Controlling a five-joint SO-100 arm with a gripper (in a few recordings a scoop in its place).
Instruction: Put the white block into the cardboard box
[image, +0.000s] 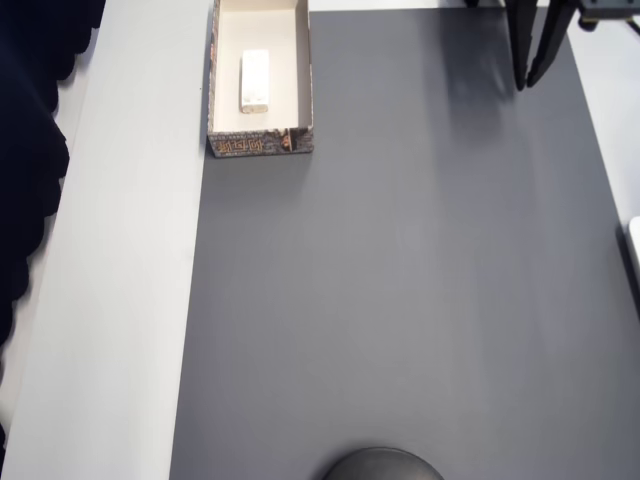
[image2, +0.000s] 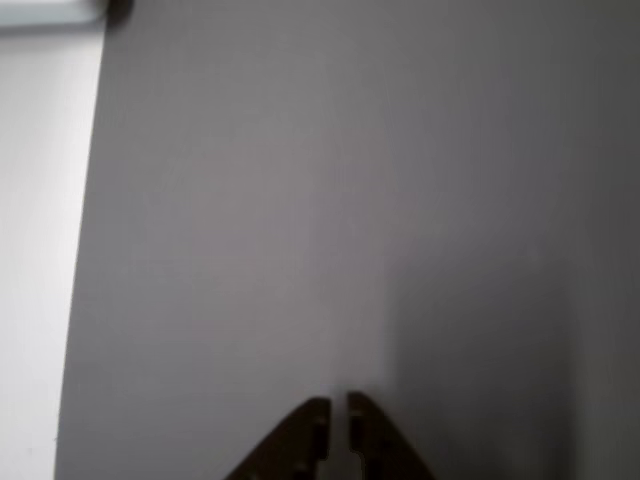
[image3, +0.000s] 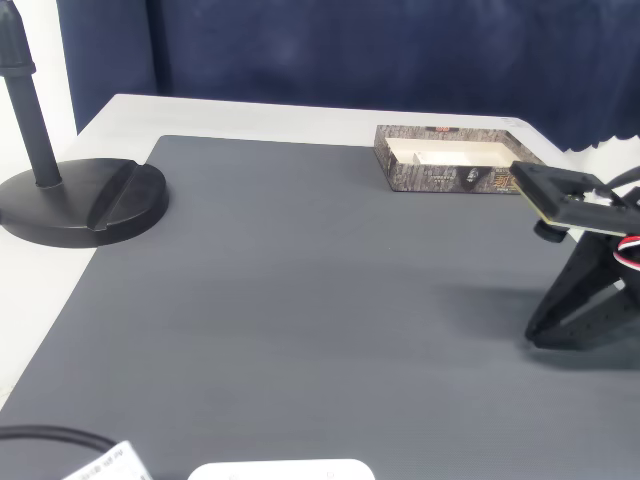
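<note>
Task looks done: the white block (image: 254, 80) lies flat inside the cardboard box (image: 302, 70) at the mat's (image: 400, 300) far corner. Your gripper (image2: 339, 405), jaws nearly together and empty, points down at the opposite edge, well clear of the box.

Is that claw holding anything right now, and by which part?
Nothing. The gripper is shut and bare; the white block lies inside the cardboard box.

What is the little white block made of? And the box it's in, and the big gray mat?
The white block looks like matte plastic or painted wood; plain and off-white, so it's hard to say. The cardboard box seems to be thin card: printed brown-grey sides, cream inside. The gray mat looks like soft, dull rubber or foam, with no shine.
</note>
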